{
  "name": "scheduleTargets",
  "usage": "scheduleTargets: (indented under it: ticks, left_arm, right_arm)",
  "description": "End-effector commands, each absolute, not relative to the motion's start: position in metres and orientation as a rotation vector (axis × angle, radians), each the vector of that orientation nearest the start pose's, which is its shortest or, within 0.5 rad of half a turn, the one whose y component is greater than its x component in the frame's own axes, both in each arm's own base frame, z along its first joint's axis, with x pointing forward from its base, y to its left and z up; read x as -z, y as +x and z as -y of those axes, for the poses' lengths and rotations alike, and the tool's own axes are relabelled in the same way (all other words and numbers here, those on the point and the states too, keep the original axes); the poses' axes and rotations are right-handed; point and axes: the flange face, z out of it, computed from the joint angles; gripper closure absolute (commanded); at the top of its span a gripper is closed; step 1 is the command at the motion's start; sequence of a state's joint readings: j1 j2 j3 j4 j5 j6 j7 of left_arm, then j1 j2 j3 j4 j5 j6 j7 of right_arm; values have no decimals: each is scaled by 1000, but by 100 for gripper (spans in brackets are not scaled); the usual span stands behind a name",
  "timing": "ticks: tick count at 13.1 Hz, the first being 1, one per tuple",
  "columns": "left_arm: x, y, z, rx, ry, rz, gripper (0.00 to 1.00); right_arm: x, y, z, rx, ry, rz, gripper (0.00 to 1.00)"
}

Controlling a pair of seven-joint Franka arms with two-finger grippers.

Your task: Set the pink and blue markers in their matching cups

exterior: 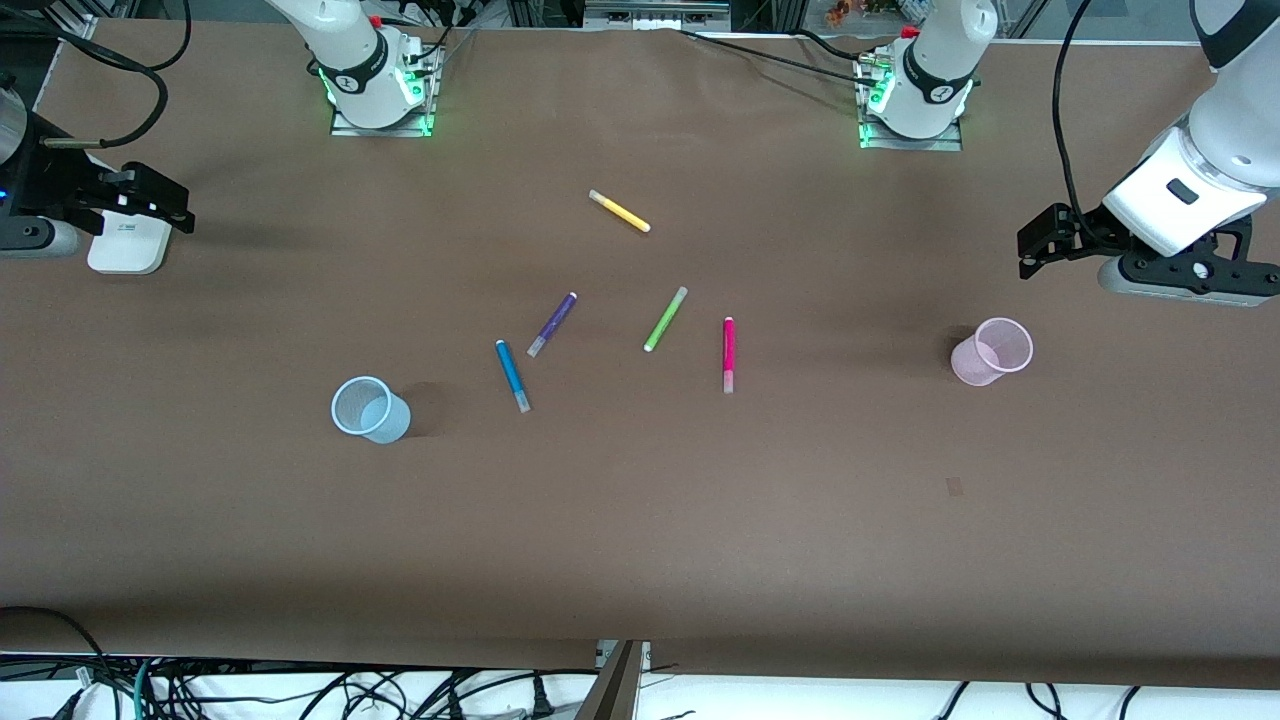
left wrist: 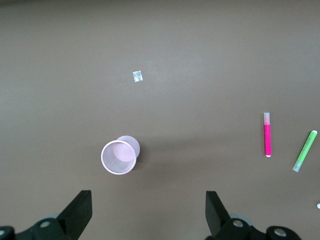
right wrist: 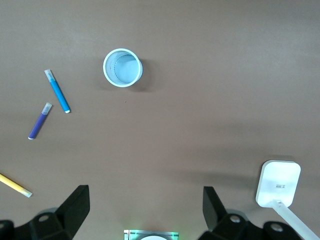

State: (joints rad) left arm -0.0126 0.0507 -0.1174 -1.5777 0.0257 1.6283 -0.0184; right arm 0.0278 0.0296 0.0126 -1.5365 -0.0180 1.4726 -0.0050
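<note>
Five markers [exterior: 728, 353] lie on the table [exterior: 640, 520], with two cups [exterior: 370, 409].

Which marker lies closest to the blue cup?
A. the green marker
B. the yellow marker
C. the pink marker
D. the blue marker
D: in the front view the blue marker lies beside the blue cup, apart from it, and no other marker comes as near.
</note>
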Motion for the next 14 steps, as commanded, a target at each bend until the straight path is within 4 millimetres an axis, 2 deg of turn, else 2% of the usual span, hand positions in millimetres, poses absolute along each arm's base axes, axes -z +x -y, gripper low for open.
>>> scheduleTargets:
  ticks: [1,4,8,10,14]
  left_arm:
    - [-608,574,67,6,-3127,-188,0]
    - [-587,582,72,-62,-3137,-202,0]
    - [-580,579,72,-112,-3133,-207,0]
    - [-569,577,71,-205,-3125,-204,0]
    - [-567,576,70,-232,-3122,-207,0]
  right_arm:
    - [-622,554,-21,-145,-3148,64,0]
    - [-622,554,-21,-142,-3146,72,0]
    - [-622,555,-19,-142,-3146,74,0]
    - [-622,555,-19,-142,-3146,69,0]
    - [-617,558,-19,-152,-3145,84,0]
